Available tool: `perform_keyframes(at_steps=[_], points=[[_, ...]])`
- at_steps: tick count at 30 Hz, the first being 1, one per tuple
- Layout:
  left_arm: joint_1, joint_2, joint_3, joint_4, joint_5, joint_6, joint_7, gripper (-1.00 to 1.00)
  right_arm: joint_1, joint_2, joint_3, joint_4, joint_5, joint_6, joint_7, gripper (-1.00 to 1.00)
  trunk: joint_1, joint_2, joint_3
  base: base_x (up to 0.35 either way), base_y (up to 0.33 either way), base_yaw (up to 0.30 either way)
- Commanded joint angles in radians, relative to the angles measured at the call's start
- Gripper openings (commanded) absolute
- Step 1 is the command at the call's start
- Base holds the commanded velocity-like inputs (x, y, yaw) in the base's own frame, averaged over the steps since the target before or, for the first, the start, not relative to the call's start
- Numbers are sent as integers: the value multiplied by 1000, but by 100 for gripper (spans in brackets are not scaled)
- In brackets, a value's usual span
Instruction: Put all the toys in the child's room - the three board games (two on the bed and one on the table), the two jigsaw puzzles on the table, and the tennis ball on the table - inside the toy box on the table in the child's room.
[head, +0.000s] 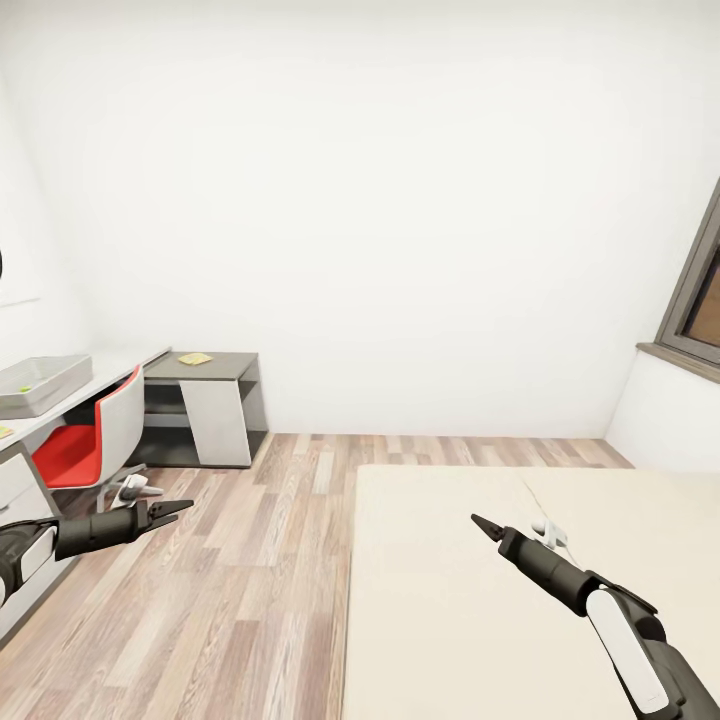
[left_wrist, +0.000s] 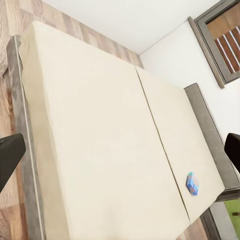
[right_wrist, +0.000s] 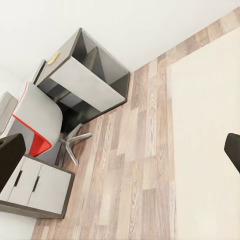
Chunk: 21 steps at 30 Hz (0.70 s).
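A grey open toy box stands on the white desk at the far left. A flat yellow item lies on the grey side table in the corner; the same yellow item shows in the right wrist view. A small blue board game box lies near one end of the bed. My left gripper hangs open over the wood floor beside the chair. My right gripper is open above the bed's cream cover. Both hold nothing.
A red and white swivel chair stands tucked at the desk, its star base on the floor. Wood floor runs between desk and bed. A dark-framed window is on the right wall.
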Motion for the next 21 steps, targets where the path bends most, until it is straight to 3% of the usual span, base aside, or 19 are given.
perform_keyframes(at_steps=[1,21], points=[[0,0,7,0,-4,10,-3,100,0,0,-2,0,-4,7,2,100,0,-1,0,-14,0,0],[0,0,7,0,-4,10,-3,100,0,0,-2,2,-4,7,1,100,0,-1,0,-2,0,0]])
